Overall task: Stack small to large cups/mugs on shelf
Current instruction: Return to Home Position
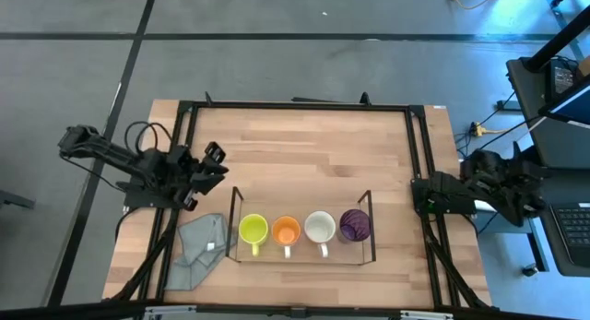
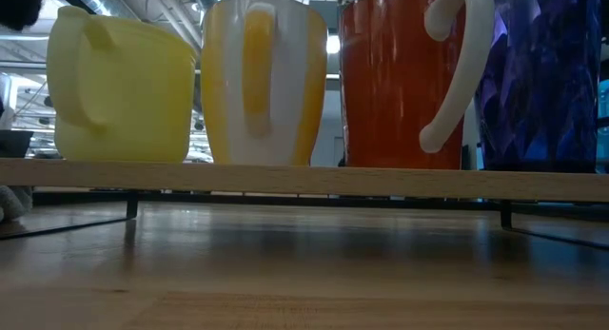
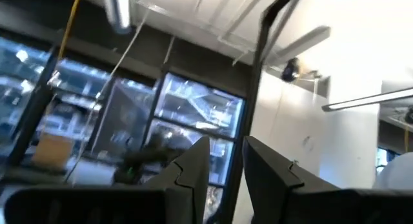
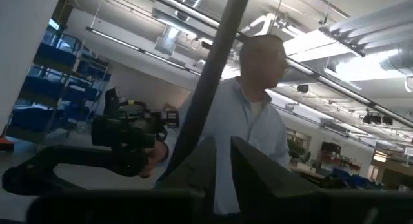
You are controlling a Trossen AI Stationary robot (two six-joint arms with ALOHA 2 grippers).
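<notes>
The shelf [image 1: 234,230] stands near the table's front edge, a wooden board on a thin dark frame with open sides. Four cups stand in a row on it. From above they are a yellow mug [image 1: 253,230], a cup orange inside [image 1: 287,231], a cup white inside [image 1: 320,227] and a purple tumbler [image 1: 355,225]. In the low view their walls are yellow [image 2: 114,87], white with a yellow-orange handle [image 2: 265,83], orange-red with a white handle [image 2: 400,78] and purple [image 2: 542,78]. My left gripper [image 1: 216,163] is at the table's left edge, fingers a little apart and empty. My right gripper [image 1: 419,195] is at the right edge, part open and empty.
A crumpled grey cloth [image 1: 198,251] lies on the table just left of the shelf. A dark frame [image 1: 295,105] runs around the table's edges. Bare wood lies between the shelf and the far edge. A person [image 4: 248,121] stands beyond the table in the right wrist view.
</notes>
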